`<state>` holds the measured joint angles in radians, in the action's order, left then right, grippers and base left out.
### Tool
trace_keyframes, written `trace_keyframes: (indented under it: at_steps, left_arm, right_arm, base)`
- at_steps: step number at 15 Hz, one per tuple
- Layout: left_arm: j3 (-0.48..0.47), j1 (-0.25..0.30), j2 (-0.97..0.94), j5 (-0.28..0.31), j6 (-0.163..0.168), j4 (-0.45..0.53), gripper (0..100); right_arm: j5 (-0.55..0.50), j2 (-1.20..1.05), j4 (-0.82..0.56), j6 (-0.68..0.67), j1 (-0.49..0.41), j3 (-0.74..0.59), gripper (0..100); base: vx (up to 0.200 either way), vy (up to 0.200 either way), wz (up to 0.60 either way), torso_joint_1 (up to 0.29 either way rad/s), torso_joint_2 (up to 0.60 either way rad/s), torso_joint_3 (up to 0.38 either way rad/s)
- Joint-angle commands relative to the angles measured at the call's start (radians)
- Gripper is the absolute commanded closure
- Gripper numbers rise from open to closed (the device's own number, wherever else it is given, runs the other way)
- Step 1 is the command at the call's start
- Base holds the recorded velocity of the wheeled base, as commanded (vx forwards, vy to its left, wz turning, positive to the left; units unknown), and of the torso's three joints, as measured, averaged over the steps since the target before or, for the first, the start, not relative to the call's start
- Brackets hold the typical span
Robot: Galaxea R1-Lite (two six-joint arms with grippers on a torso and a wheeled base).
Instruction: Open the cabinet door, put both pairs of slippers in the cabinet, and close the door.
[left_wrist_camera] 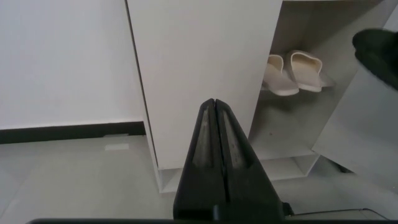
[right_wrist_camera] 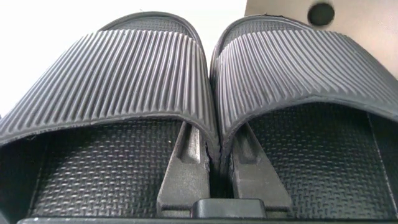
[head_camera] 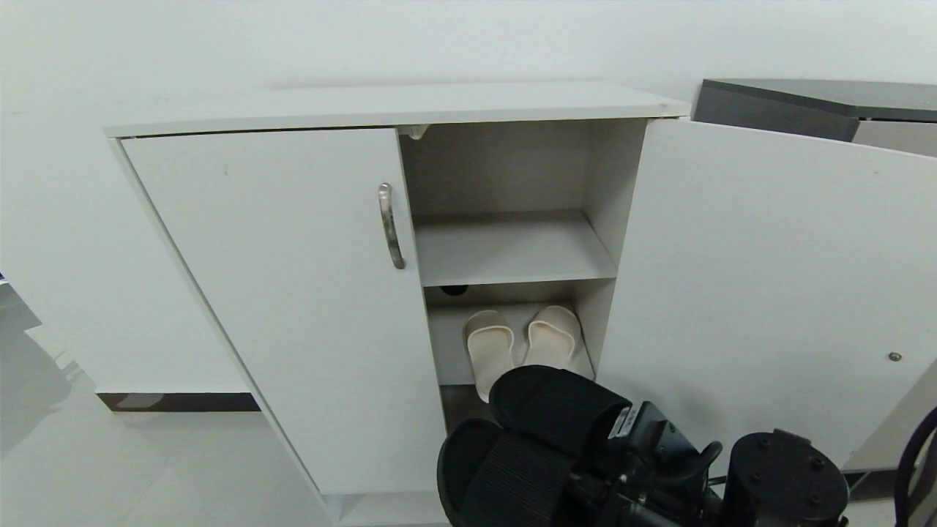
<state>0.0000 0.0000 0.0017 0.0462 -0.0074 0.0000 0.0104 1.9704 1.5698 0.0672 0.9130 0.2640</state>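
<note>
Since the right door [head_camera: 768, 278] is standing swung wide, the cabinet [head_camera: 381, 110] is showing its right half, while the left door [head_camera: 278, 293] is sitting closed with its metal handle [head_camera: 391, 225] at the inner edge. That opening is probably being left clear so both pairs can pass in without touching the left door.

Inside, the upper shelf [head_camera: 512, 249] is lying bare. On the lower shelf [head_camera: 446, 344] the cream slippers [head_camera: 489, 351] are resting side by side, toes pointing to the back and heels at the front edge, toward the shelf's right side. So one pair is looking done.

Just before the opening, low and toward its right edge, the black slippers [head_camera: 542, 424] are hanging in the air, held sole-down and side by side. The right tool [right_wrist_camera: 214, 162] is clamping on their two inner walls, one finger reaching under each ribbed strap. I judge that this pinch is keeping the pair together, so that it can go in as one load.

Off to the left, the left tool [left_wrist_camera: 214, 109] is hovering above the floor [head_camera: 146, 468] in front of the closed door, its fingers pressed together on nothing, apparently keeping out of the way.
</note>
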Motion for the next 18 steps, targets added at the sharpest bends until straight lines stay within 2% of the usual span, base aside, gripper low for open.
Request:
trace_keyframes:
  at_steps: [1,2,3,5,6,7,8,9,10,11,13,15,18]
  left_arm:
    - [0.000,0.000,0.000,0.000,0.000,0.000,100]
    - [0.000,0.000,0.000,0.000,-0.002,0.000,100]
    - [0.000,0.000,0.000,0.000,-0.002,0.000,100]
    - [0.000,0.000,0.000,0.000,-0.002,0.000,100]
    - [0.000,0.000,0.000,0.000,-0.002,0.000,100]
    - [0.000,0.000,0.000,0.000,-0.002,0.000,100]
    - [0.000,0.000,0.000,0.000,-0.002,0.000,100]
    - [0.000,0.000,0.000,0.000,-0.002,0.000,100]
    - [0.000,0.000,0.000,0.000,-0.002,0.000,100]
    - [0.000,0.000,0.000,0.000,-0.002,0.000,100]
    - [0.000,0.000,0.000,0.000,-0.002,0.000,100]
    - [0.000,0.000,0.000,0.001,0.000,0.000,100]
    - [0.000,0.000,0.000,0.001,0.001,0.000,100]
  right_arm:
    - [-0.066,0.038,0.001,0.002,-0.002,0.021,100]
    - [-0.199,0.024,-0.079,0.003,0.004,0.090,100]
    - [-0.308,-0.047,-0.283,-0.017,0.024,0.175,100]
    - [-0.317,-0.259,-0.768,-0.196,0.093,0.353,100]
    - [-0.326,-0.306,-0.909,-0.241,0.112,0.416,100]
    - [-0.366,-0.390,-1.255,-0.377,0.158,0.604,100]
    - [-0.435,-0.387,-1.423,-0.472,0.178,0.725,100]
    - [-0.500,-0.367,-1.476,-0.515,0.185,0.787,100]
    - [-0.609,-0.309,-1.495,-0.540,0.187,0.834,100]
    - [-0.719,-0.249,-1.492,-0.541,0.188,0.862,100]
    - [-0.868,-0.174,-1.476,-0.543,0.193,0.922,100]
    - [-0.922,-0.137,-1.404,-0.518,0.195,0.945,100]
    - [-0.923,-0.111,-1.370,-0.445,0.191,0.968,100]
  base:
    - [0.000,0.000,0.00,0.000,0.00,0.000]
    - [0.000,0.000,0.00,0.000,0.00,0.000]
    - [0.000,0.000,0.00,0.000,0.00,0.000]
    - [0.000,0.000,0.00,0.000,0.00,0.000]
    - [0.000,0.000,0.00,0.000,0.00,0.000]
    - [0.000,0.000,0.00,0.000,0.00,0.000]
    - [0.000,0.000,0.00,0.000,0.00,0.000]
    - [0.000,0.000,0.00,0.000,0.00,0.000]
    - [0.000,0.000,0.00,0.000,0.00,0.000]
    - [0.000,0.000,0.00,0.000,0.00,0.000]
    - [0.000,0.000,0.00,0.000,0.00,0.000]
    - [0.000,0.000,0.00,0.000,0.00,0.000]
    - [0.000,0.000,0.00,0.000,0.00,0.000]
